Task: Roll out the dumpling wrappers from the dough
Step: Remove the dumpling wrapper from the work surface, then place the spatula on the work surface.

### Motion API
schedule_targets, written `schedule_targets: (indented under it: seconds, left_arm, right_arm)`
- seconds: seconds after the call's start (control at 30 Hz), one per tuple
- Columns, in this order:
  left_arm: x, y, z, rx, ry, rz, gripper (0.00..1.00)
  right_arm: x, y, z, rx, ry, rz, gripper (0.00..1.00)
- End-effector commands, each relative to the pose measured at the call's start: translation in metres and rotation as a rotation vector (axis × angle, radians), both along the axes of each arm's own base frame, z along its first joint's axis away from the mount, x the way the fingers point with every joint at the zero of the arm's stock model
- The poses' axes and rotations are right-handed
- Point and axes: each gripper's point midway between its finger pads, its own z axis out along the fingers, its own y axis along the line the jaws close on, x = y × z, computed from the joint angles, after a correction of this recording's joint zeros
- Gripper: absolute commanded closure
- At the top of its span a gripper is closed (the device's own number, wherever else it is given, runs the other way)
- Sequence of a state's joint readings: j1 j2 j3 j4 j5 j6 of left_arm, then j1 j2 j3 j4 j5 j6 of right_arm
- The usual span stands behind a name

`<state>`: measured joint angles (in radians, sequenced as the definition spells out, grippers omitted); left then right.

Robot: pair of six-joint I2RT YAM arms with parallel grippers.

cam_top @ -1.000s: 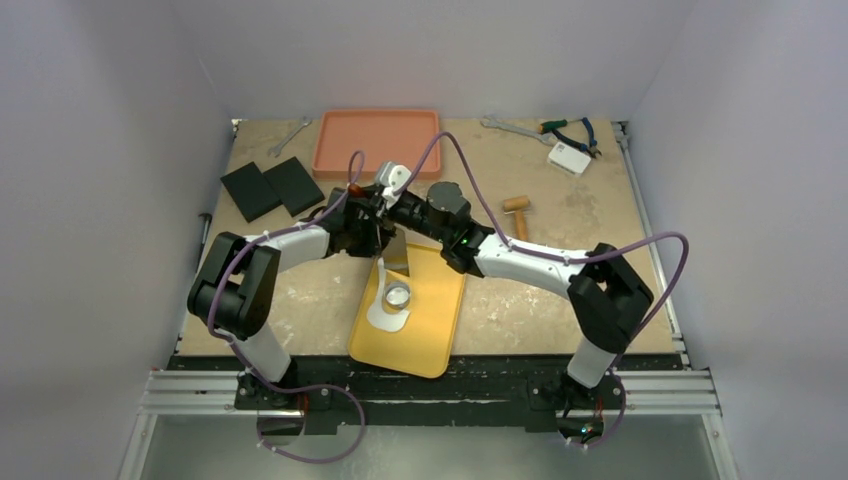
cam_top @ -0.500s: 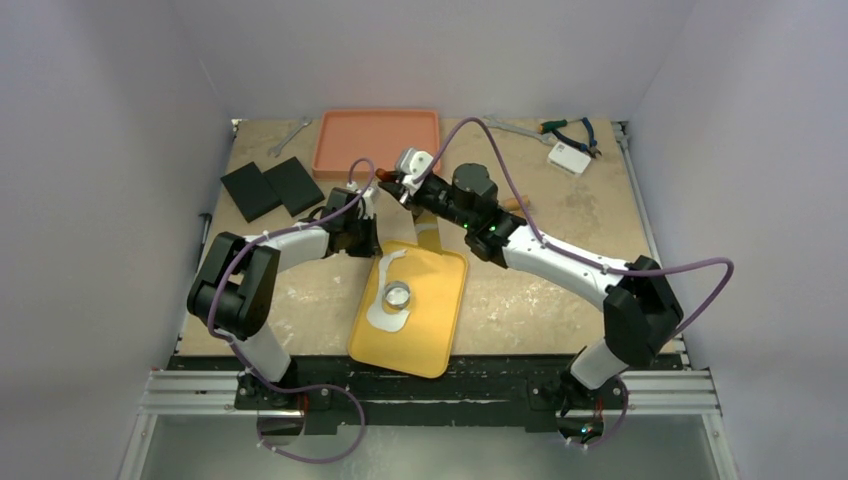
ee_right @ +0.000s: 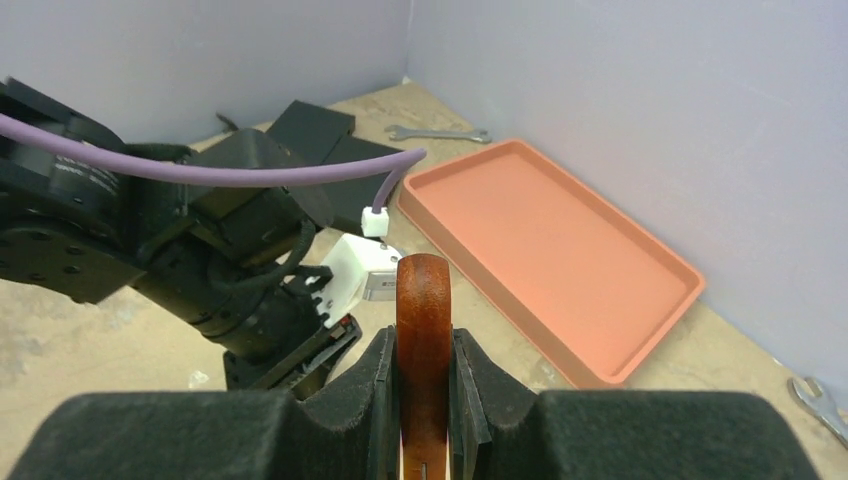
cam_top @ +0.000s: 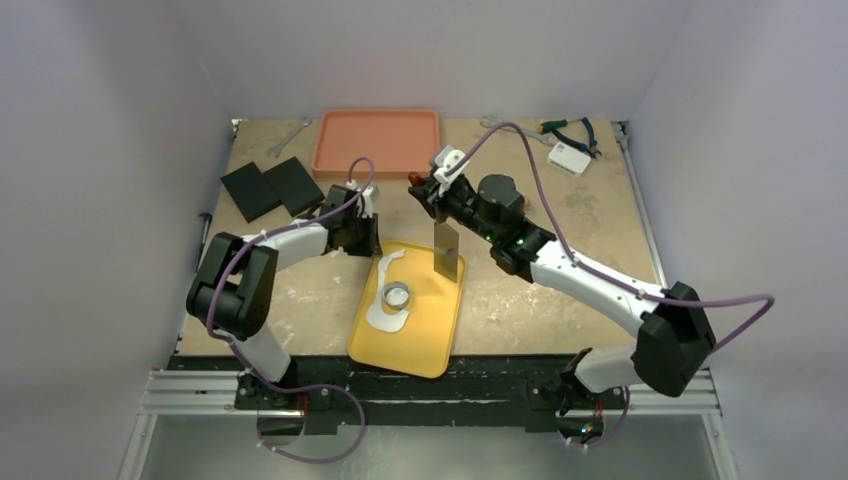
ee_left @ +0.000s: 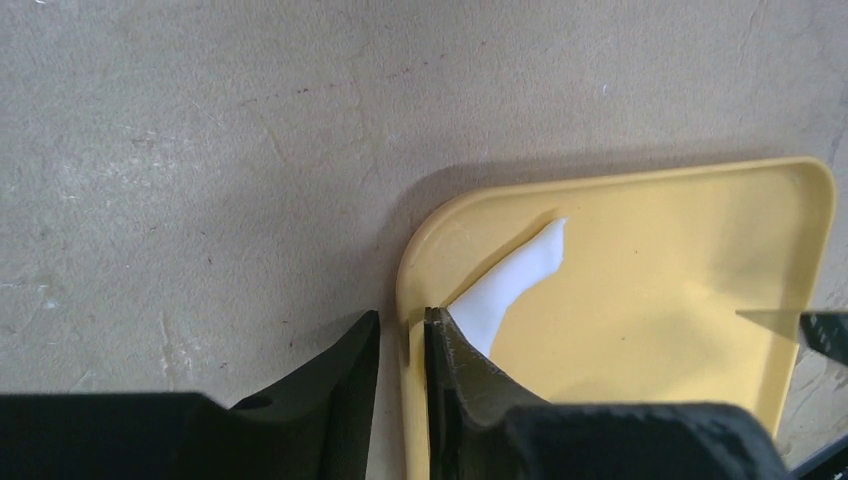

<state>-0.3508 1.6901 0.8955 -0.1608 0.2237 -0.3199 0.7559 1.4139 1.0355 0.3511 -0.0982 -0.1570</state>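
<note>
White dough [cam_top: 386,314] lies flat on the yellow tray [cam_top: 440,352], with a metal ring cutter [cam_top: 398,296] standing on it. A ragged strip of the dough [ee_left: 512,276] reaches the tray's far left corner. No separate dumpling wrappers are in view. My left gripper [cam_top: 364,238] straddles that corner's rim [ee_left: 408,290], slightly open, with a gap on the outer side [ee_left: 402,316]. My right gripper [cam_top: 426,190] is shut on a scraper's reddish wooden handle [ee_right: 424,300]. The scraper's metal blade [cam_top: 446,252] hangs over the tray's far right part.
An orange tray [cam_top: 377,140] sits at the back, also in the right wrist view [ee_right: 560,230]. Two black blocks [cam_top: 270,188] lie back left. A small wooden mallet [cam_top: 517,210], a white box [cam_top: 570,157], pliers [cam_top: 572,130] and a wrench [cam_top: 508,126] lie back right.
The right arm has swung right with the scraper, from beside the left gripper to the tray's right side. The left jaws have parted at the tray rim.
</note>
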Motion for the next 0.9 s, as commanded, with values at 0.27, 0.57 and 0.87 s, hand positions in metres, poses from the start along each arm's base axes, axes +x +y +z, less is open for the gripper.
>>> schedule_targets:
  seconds: [0.27,0.57,0.87]
  left_arm:
    - [0.043,0.004,0.066,0.002,-0.169,0.004,0.56]
    - [0.047,-0.005,0.092,-0.038,-0.215,-0.045,0.54]
    - [0.044,-0.004,0.100,-0.053,-0.238,-0.062,0.54]
  right_arm:
    - [0.027,-0.083,0.007,0.300,0.203,-0.491,1.00]
    - [0.035,-0.117,-0.024,0.634,0.327,-0.583,1.00]
    - [0.027,-0.160,-0.061,0.811,0.265,-0.534,1.00]
